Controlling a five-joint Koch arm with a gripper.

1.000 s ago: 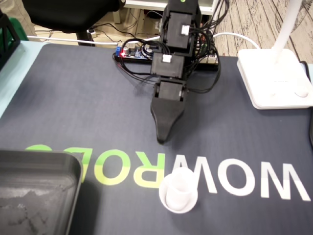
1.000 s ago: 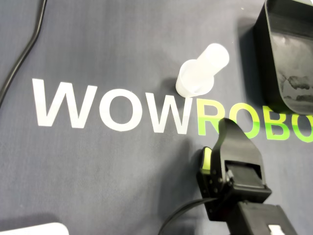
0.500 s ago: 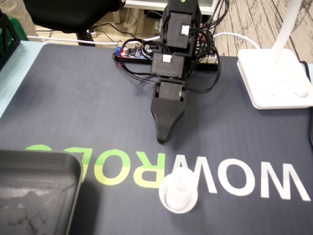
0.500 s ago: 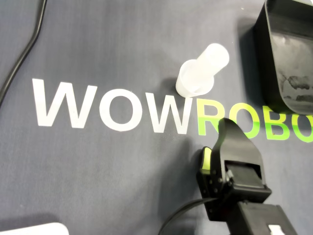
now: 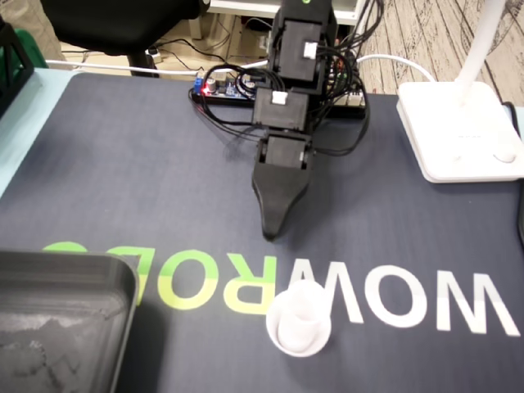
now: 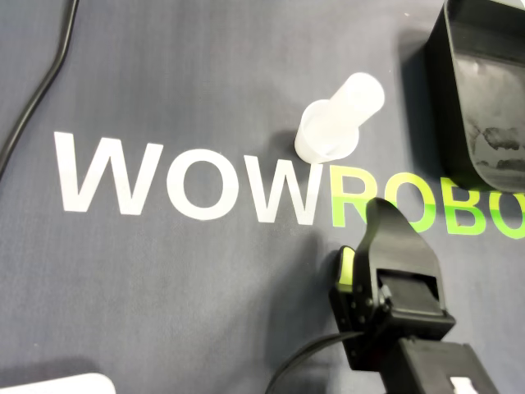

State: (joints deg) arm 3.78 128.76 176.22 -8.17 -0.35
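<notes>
End effector rests at a slant on the mat, short of the cup and holding nothing. Only one black tip shows in both views, so I can't tell if the jaws are apart or together.

The cup stands on the mat's white lettering, clear of the tray and well away from the lamp base. In the overhead view the cup sits just past the end effector.

The cup is small, translucent white plastic. My read:
- very light, so a nudge will tip or skid it
- thin wall that flexes, so go easy on the squeeze
- smooth and tapered, likely to slip along the taper

It seems to stand wide end down, but I'm not sure. I'd grip mid-wall, straddling it squarely, with the jaws level.
</notes>
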